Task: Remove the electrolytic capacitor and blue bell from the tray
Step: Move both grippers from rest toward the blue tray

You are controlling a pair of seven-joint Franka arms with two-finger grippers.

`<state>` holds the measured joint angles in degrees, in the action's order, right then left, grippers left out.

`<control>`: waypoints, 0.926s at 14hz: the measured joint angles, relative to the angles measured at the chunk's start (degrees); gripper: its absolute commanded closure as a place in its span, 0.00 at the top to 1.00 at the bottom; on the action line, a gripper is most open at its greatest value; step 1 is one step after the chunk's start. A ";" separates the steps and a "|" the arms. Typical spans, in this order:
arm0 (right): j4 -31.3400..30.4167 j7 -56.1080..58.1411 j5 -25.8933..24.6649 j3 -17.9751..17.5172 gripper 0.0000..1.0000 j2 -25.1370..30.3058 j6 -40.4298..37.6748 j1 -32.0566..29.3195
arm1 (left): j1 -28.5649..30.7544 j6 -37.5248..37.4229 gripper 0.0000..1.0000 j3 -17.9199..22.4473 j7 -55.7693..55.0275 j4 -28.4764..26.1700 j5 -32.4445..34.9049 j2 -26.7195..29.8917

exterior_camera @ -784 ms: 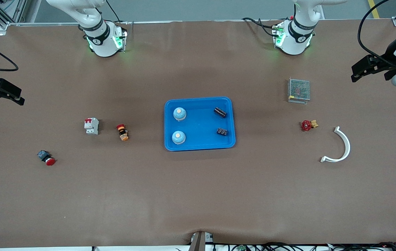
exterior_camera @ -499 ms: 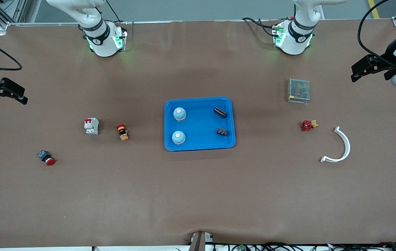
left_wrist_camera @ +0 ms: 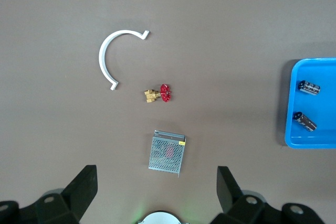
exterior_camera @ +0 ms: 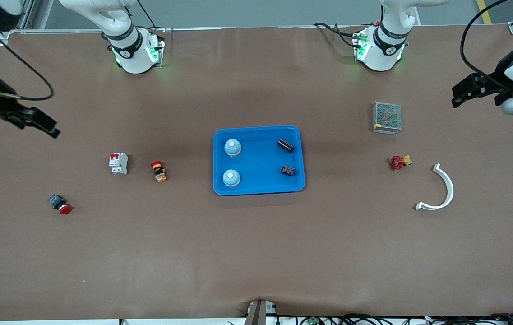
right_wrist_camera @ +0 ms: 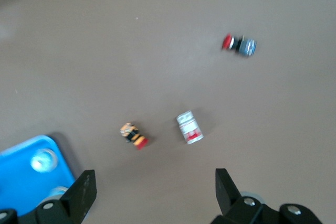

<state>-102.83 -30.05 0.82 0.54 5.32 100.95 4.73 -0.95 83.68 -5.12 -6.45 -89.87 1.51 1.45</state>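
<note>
A blue tray (exterior_camera: 261, 162) sits mid-table. In it stand two blue bells (exterior_camera: 233, 147) (exterior_camera: 231, 178) toward the right arm's end. Two black capacitors (exterior_camera: 285, 145) (exterior_camera: 288, 170) lie in it toward the left arm's end. My left gripper (exterior_camera: 464, 92) hangs open and empty over the table's edge at the left arm's end, with the capacitors (left_wrist_camera: 310, 87) far off in its wrist view. My right gripper (exterior_camera: 42, 123) is open and empty over bare table at the right arm's end. Its wrist view catches the tray's corner (right_wrist_camera: 21, 182) and a bell (right_wrist_camera: 43, 160).
Toward the right arm's end lie a white circuit breaker (exterior_camera: 118, 163), an orange-and-red button (exterior_camera: 159, 171) and a red push button (exterior_camera: 60, 204). Toward the left arm's end are a metal mesh box (exterior_camera: 387, 117), a red valve (exterior_camera: 399, 162) and a white curved strip (exterior_camera: 441, 189).
My right gripper has swung in from the table's edge toward the circuit breaker. The left gripper has shifted only slightly. Nothing on the table has moved.
</note>
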 measured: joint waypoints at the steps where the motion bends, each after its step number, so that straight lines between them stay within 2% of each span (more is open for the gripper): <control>1: -0.66 -6.50 -0.01 -0.20 1.00 -0.01 0.65 1.48 | -0.39 0.07 1.00 -0.49 -0.04 -0.05 -0.03 -1.20; 5: -2.34 -20.68 0.05 -0.32 1.00 -1.25 2.46 5.32 | -1.70 2.79 1.00 -4.52 -6.23 -0.35 -0.05 -6.81; 7: -2.90 -32.24 0.09 -0.35 1.00 -3.29 4.85 10.12 | -1.97 5.68 1.00 -7.18 -12.08 -1.60 -0.07 -8.66; 10: -3.29 -52.97 0.05 -0.57 1.00 -8.47 9.88 19.00 | -2.25 12.21 1.00 -11.52 -21.64 -5.87 -0.08 -10.12; 13: -3.34 -70.05 0.04 -0.61 1.00 -13.23 11.25 25.18 | -2.48 20.16 1.00 -16.60 -32.73 -10.91 -0.08 -11.91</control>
<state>-106.17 -100.10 0.86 -0.07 -7.91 112.20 29.90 -3.43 103.84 -21.72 -39.17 -100.78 1.43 -10.46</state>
